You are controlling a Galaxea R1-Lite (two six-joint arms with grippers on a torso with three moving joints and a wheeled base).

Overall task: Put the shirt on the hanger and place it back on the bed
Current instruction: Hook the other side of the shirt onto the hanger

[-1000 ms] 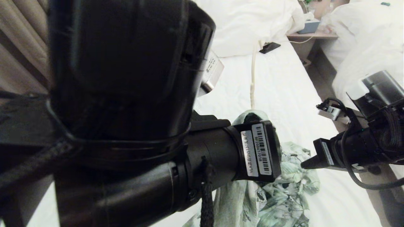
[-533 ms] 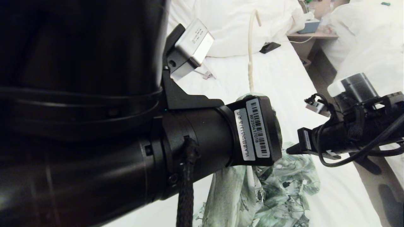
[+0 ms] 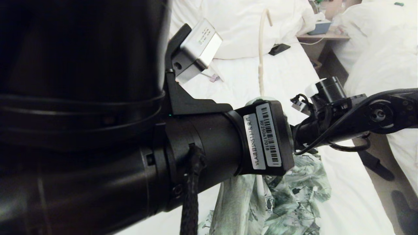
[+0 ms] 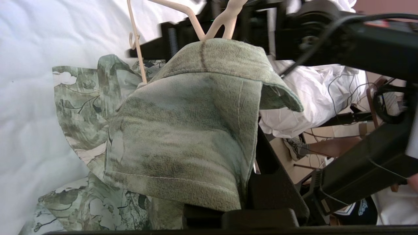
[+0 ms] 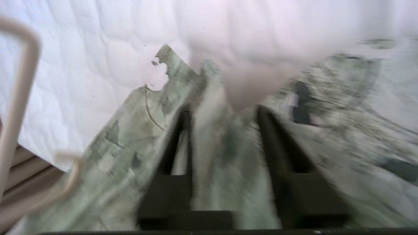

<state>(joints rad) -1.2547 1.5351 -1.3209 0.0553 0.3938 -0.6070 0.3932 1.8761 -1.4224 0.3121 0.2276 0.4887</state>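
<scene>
The green and white printed shirt (image 3: pixel 294 195) hangs in a bunch over the white bed (image 3: pixel 294 81). In the left wrist view its collar (image 4: pixel 196 111) is draped over my left gripper (image 4: pixel 243 143), which is shut on the cloth; only one dark finger (image 4: pixel 272 169) shows. The cream hanger (image 3: pixel 260 58) rises out of that grip, its wire (image 4: pixel 138 55) running down into the shirt. My right gripper (image 5: pixel 225 111) is open right at the shirt (image 5: pixel 228 163), with cloth between its fingers. In the head view both grippers are hidden behind the left wrist.
The left arm fills the left half of the head view. White pillows (image 3: pixel 254 26) and a black phone (image 3: pixel 279 49) lie at the bed's head. A nightstand (image 3: pixel 321 36) and a second, duvet-heaped bed (image 3: pixel 382 42) stand to the right across a floor gap (image 3: pixel 375 156).
The left arm rose, lifting the hanger's hook higher, then held still. The right arm swung down and left until its gripper reached the shirt beside the left gripper.
</scene>
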